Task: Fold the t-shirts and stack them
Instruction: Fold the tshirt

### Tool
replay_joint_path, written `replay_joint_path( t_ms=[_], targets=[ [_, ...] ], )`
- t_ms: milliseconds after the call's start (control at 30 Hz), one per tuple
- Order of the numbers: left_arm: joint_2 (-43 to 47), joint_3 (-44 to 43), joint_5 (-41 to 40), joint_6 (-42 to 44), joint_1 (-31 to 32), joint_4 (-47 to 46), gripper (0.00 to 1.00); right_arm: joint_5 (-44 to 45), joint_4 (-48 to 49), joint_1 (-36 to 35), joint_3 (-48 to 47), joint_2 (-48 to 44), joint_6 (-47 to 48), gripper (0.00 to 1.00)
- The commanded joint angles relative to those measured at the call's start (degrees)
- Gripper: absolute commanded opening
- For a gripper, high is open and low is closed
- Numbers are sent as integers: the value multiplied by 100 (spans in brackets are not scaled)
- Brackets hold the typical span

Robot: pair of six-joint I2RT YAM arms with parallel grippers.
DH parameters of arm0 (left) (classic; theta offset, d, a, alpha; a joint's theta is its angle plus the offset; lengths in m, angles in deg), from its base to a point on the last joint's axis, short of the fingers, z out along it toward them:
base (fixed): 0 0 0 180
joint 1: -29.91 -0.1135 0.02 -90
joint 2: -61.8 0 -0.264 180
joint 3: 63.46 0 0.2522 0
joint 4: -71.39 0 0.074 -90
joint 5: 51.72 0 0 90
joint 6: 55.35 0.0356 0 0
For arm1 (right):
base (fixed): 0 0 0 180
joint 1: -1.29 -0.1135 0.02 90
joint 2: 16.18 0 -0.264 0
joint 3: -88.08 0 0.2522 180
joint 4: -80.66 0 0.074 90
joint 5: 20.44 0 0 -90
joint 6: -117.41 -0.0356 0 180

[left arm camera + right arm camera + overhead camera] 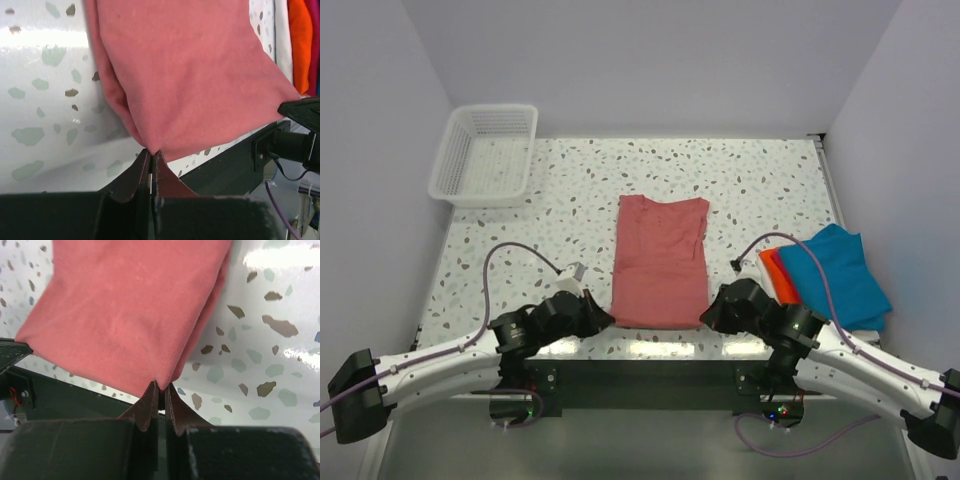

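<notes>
cloth here is soft and limp. the red shirt (660,262) lies folded, right of and nearer than the basket (485,160). the left gripper (605,318) and right gripper (708,315) pinch its near corners tight, probably the best hold.

Plain salmon-red shirt (660,262); plain teal-blue shirt (840,275); bright orange shirt (778,275). White mesh basket (485,152). White table (760,180), speckled grey, green, brown.

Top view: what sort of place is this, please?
Likely a robot test cell, not a home: left arm and right arm bolted at a speckled table, bare pale walls close around, a red shirt on it.
</notes>
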Motion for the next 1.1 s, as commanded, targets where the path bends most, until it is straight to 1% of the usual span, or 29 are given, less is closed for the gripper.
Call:
replay_joint_path(
  t_ms=[0,167,233,267,300,333,367,400,433,500,533,567,600,633,667,700,733,767,800,833,867,900,933,967,1000,1033,1067],
  targets=[
    [-239,-821,-704,342,2,407,0,646,-491,-17,-622,348,398,0],
    [-1109,-1639,-846,913,-191,109,0,1041,-359,1,-1395,1166,671,0],
    [-1442,-1974,-706,1211,-516,-145,0,1156,-254,79,-1772,1525,785,0],
    [-1548,-2070,-601,1291,-839,-234,0,1226,-210,150,-1896,1624,925,0],
    [-1662,-2245,-356,1379,-1016,-348,0,1209,-131,272,-2037,1738,1022,0],
    [-1872,-2343,-275,1527,-1175,-541,0,1148,-78,578,-2282,1974,1127,0],
    [-1988,-2457,-222,1616,-1307,-621,0,895,1,790,-2397,2081,1363,0],
    [-2119,-2728,-126,1686,-1526,-683,0,788,158,992,-2503,2212,1461,0],
    [-2399,-2878,-73,1826,-1632,-788,0,674,221,1377,-2721,2327,1567,0],
    [-2725,-3343,120,1924,-1913,-885,0,428,361,1669,-2995,2766,1839,0],
    [-3066,-3502,208,1985,-2019,-990,0,314,397,1958,-3275,2924,1936,0],
    [-3244,-3800,296,2003,-2203,-991,0,226,458,2100,-3417,3265,2059,0],
    [-3428,-3968,427,2038,-2300,-1217,0,-1,589,2241,-3549,3425,2121,0],
    [-3804,-4153,472,2082,-2388,-1271,0,-82,643,2512,-3837,3626,2174,0],
    [-4008,-4328,525,2109,-2589,-1315,0,-205,696,2680,-3996,4003,2261,0],
    [-4219,-4696,673,2126,-2696,-1368,0,-458,757,2829,-4181,4267,2306,0],
    [-4656,-4891,753,2170,-2801,-1456,0,-600,775,3127,-4548,4505,2332,0],
    [-4913,-5284,963,2197,-3020,-1500,0,-723,836,3252,-4743,5029,2393,0],
    [-5168,-5497,973,2214,-3126,-1518,0,-820,845,3349,-4954,5296,2429,0],
    [-5684,-5691,1148,2197,-3232,-1527,0,-995,828,3541,-5391,5551,2447,0],
    [-5950,-6041,1254,2206,-3416,-1588,0,-1067,845,3621,-5613,5884,2508,0],
    [-6214,-6209,1525,2214,-3496,-1675,0,-1128,854,3709,-5833,6444,2517,4],
    [-6773,-6394,1693,2275,-3583,-1911,2,-1146,837,3893,-6296,6789,2500,8],
    [-7040,-6778,1833,2285,-3758,-1974,10,-1373,802,3990,-6527,7080,2456,20],
    [-7530,-6965,2061,2285,-3847,-2010,24,-1479,802,4087,-6738,7344,2412,28],
    [-7743,-7141,2255,2293,-3935,-2193,33,-1541,802,4236,-7114,7868,2368,36],
    [-7928,-7439,2509,2311,-4110,-2317,51,-1655,715,4281,-7318,8074,2341,46]
  ],
)
